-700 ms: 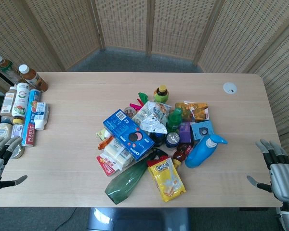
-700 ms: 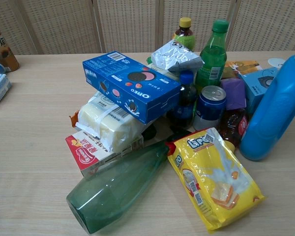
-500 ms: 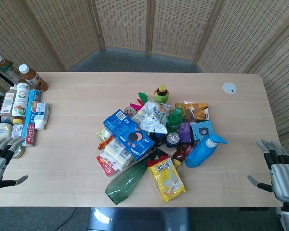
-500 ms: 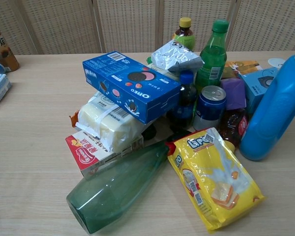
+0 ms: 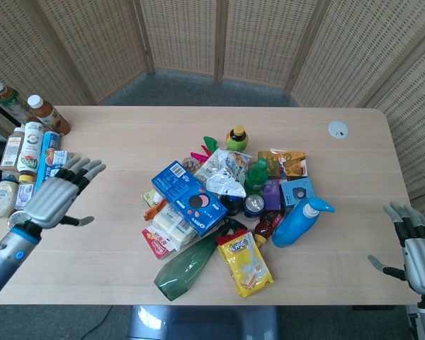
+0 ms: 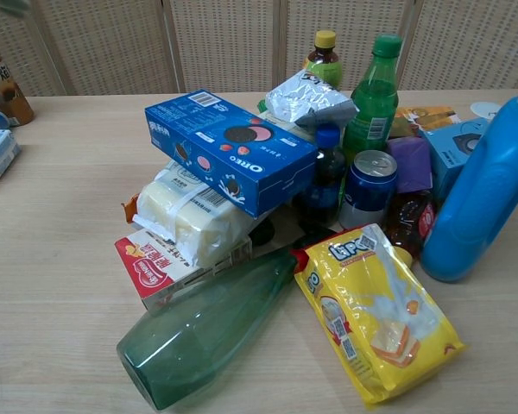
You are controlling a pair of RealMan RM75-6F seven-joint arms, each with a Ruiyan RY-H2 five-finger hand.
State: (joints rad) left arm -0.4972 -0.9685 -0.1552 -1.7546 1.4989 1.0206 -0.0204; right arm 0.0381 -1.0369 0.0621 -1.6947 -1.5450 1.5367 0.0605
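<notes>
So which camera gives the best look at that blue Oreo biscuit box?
The chest view: the blue Oreo biscuit box sits close and large there, its lettering readable, resting on a pale wrapped pack. The head view shows the box from above, smaller, within the pile.

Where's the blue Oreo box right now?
In the head view the Oreo box sits on the left side of the central pile, resting on white wrapped packs, with the green glass bottle lying just in front of it.
</notes>
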